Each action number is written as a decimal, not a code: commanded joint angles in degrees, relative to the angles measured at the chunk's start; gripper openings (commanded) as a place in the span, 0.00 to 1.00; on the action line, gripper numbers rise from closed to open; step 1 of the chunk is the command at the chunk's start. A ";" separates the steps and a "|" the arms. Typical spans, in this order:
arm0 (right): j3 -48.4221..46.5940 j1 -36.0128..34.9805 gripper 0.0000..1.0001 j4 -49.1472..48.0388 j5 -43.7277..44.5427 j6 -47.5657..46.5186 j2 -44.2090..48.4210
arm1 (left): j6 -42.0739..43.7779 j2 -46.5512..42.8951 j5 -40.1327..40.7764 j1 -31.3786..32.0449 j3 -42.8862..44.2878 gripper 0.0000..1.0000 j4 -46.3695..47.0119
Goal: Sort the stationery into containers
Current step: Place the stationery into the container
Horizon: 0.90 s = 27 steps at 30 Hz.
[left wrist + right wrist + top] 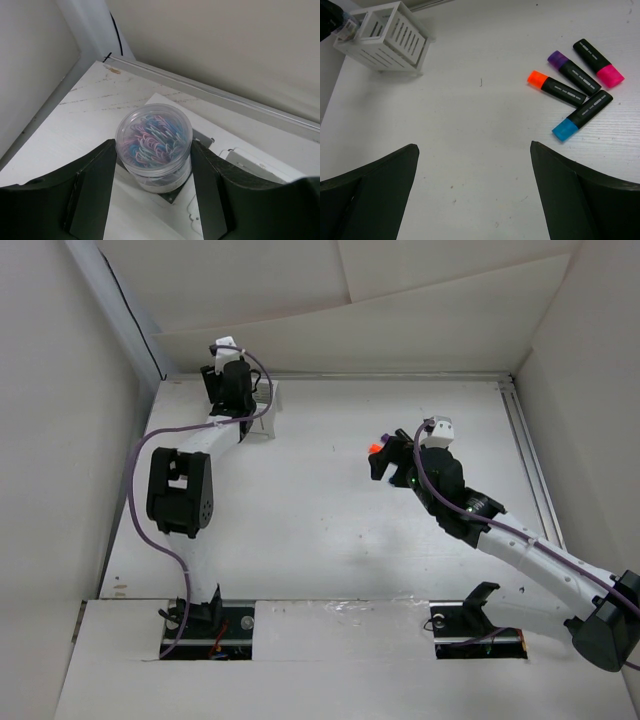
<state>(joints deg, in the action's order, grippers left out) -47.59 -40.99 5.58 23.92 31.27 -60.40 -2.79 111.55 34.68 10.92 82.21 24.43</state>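
Left end effector (153,152) clasps the clip tub (153,135); right end effector (473,147) gapes open.

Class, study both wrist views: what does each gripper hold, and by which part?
The left gripper clasps the clear tub of paper clips by its sides. The right gripper is open, holding nothing.

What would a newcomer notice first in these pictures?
Four highlighters, with orange, purple, pink and blue caps, lie together before the open right gripper. In the far left corner the left gripper holds a clear tub of coloured clips at the white organiser.
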 commanded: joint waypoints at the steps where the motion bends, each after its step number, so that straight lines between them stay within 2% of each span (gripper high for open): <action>1: -2.59 -0.58 0.99 -2.24 -0.19 -0.68 0.20 | 1.90 0.95 1.01 0.77 3.21 0.25 3.70; 7: -2.59 -0.58 0.99 -2.24 0.34 -0.68 -0.33 | 0.68 2.18 1.53 0.77 2.52 0.26 4.23; 10: -2.59 -0.58 0.99 -2.77 0.34 -0.68 -0.33 | -0.55 2.18 1.53 0.77 1.90 0.39 4.23; 11: -2.59 -0.58 0.99 -2.77 0.34 -0.68 -0.33 | -0.55 2.18 1.53 0.77 1.37 0.39 4.23; 13: -2.59 -0.58 0.99 -2.77 0.34 -0.68 -0.33 | -0.55 1.48 2.06 0.77 1.37 0.47 4.75; 14: -2.59 -0.58 0.99 -2.77 0.34 -0.68 -0.85 | -0.55 0.78 2.67 0.77 0.85 0.60 4.23; 15: -2.59 -0.58 0.99 -2.77 0.34 -0.68 -0.86 | -0.55 0.78 2.68 0.77 0.84 0.60 4.23; 18: -2.59 -0.58 0.99 -2.77 0.34 -0.68 -0.86 | -1.17 -1.50 1.63 0.77 0.23 0.74 3.62; 19: -2.59 -0.58 0.99 -2.77 0.34 -0.68 -0.86 | -1.95 -2.90 1.10 1.29 0.23 0.75 3.61; 22: -2.59 -0.58 0.99 -2.77 0.34 -0.68 -0.86 | -3.37 -6.06 -0.66 1.30 0.84 0.75 0.54; 24: -2.59 -0.58 0.99 -2.77 0.34 -0.68 -0.86 | -3.98 -8.00 -1.80 1.82 0.84 0.71 0.01; 25: -2.59 -0.58 0.99 -2.77 0.86 -0.68 -0.86 | -5.20 -10.10 -3.37 1.83 0.32 0.65 0.01; 26: -2.59 -0.58 0.99 -2.77 0.86 -0.68 -0.34 | -5.91 -11.08 -4.00 2.44 0.31 0.46 0.01; 27: -2.59 -0.58 0.99 -2.77 1.65 -0.68 -0.33 | -6.70 -12.04 -4.52 2.44 -0.47 0.42 -0.69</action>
<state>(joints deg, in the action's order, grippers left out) -47.88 -40.99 5.56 24.03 31.27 -61.49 -6.59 107.11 32.75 12.45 82.39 22.65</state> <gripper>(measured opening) 0.992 0.450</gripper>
